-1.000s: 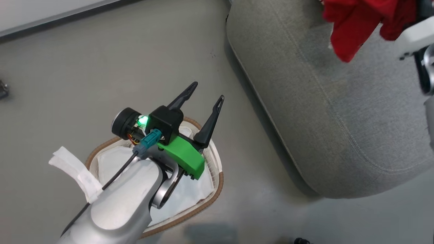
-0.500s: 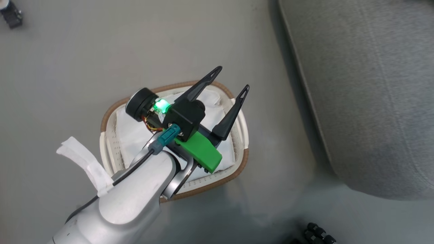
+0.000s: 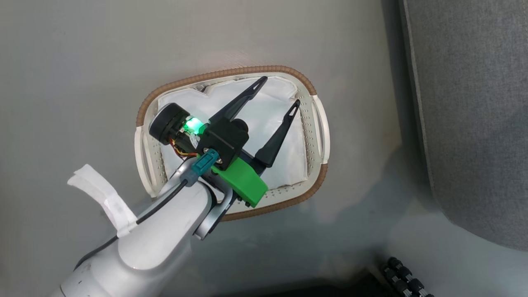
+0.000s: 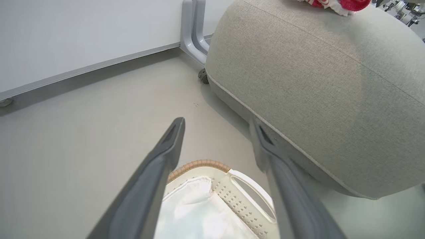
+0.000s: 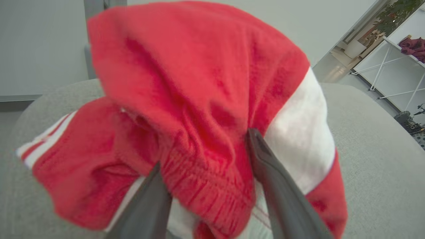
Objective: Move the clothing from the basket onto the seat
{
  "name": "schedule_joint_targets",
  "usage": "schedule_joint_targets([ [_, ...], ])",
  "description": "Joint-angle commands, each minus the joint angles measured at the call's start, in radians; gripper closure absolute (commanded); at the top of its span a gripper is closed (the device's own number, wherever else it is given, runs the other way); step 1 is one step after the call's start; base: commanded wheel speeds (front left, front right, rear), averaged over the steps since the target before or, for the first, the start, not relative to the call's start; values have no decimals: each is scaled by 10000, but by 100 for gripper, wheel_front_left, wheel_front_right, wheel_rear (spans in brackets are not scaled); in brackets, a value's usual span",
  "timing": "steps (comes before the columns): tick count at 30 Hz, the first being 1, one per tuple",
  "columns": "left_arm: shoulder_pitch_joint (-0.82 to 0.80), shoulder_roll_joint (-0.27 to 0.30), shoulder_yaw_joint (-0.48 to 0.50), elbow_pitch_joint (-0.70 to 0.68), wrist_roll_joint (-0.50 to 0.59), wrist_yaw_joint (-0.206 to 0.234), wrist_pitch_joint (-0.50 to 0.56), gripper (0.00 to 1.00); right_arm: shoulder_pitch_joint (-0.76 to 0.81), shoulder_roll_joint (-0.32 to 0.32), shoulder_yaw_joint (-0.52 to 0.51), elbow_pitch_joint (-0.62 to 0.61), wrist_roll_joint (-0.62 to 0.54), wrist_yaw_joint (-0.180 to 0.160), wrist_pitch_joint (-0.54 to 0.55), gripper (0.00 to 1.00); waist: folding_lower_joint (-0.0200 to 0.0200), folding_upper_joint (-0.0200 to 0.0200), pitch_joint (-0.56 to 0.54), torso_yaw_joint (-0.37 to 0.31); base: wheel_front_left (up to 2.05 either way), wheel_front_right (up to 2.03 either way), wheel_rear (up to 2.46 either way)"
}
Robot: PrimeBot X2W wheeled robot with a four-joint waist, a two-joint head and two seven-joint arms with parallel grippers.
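Red clothing (image 5: 199,99) is being let go by the right gripper (image 5: 205,147) on the grey seat (image 5: 365,132). Left of the seat, the left gripper (image 3: 280,90) hangs above the basket (image 3: 231,71) — fingers apart, holding nothing.

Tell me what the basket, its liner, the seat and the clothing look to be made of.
Basket: moulded cream plastic, matte, with punched holes; the brown rim looks woven, probably plastic too. Liner: thin white cloth, creased. Seat: grey woven upholstery, matte, with a stitched seam. Clothing: soft red fleecy knit with white panels, gathered at an elastic-looking band.
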Motion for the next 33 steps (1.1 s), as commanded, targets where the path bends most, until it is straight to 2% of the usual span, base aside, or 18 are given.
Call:
schedule_joint_targets([
  [1,-224,102,-4,41,136,4,25,0,163,35,-124,50,-120,-14,-176,0,-2,0,-37,-158,0,0,0],
  [9,25,329,-14,56,-2,61,52,0,591,810,-432,160,-711,-14,-890,0,-2,0,-580,-680,0,0,0],
  [14,334,413,38,118,-173,159,-51,0,1188,1364,-155,-15,-600,-14,-1185,0,-2,0,-1253,-933,0,0,0],
  [18,547,426,133,250,-368,238,-262,0,1675,1552,251,-145,-435,-14,-1242,0,-2,0,-1916,-1007,0,0,0],
  [26,1209,183,731,1026,-1048,488,-865,0,2290,1732,1524,-593,232,-14,-1264,0,-2,0,-3587,-745,0,0,0],
  [33,2276,10,1705,1637,-1684,738,-1215,0,3068,2248,2620,-883,1049,-14,-1266,0,-2,0,-5042,-216,0,0,0],
])
